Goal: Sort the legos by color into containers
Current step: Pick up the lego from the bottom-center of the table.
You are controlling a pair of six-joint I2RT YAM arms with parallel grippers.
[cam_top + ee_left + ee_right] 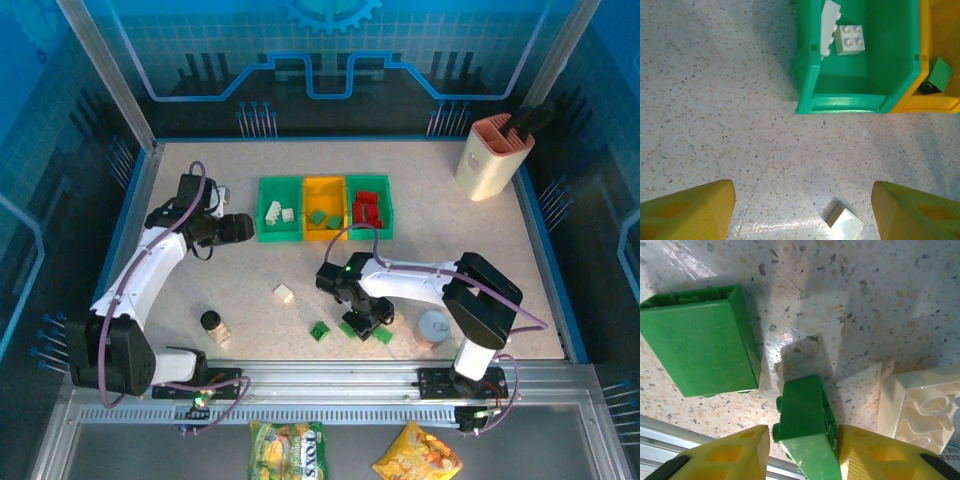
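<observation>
My right gripper (805,452) is closing on a small green lego (802,415) that rests on the table near the front edge. A larger green lego (700,340) lies just left of it and a cream lego (917,407) just right. From above, the right gripper (365,320) sits low among green legos (319,331). My left gripper (802,210) hangs open over bare table, with a loose cream lego (842,222) below and between its fingers. The containers stand in a row: a green bin (262,210) with cream legos (850,39), a yellow bin (324,181) with green legos (940,75), and a green bin (388,210) with red ones.
A black-lidded jar (211,321) stands front left with a cream brick (224,335) beside it. A round tin can (433,327) sits right of the right gripper. The beige-and-pink holder (492,155) stands at the back right. An aluminium rail runs along the front edge.
</observation>
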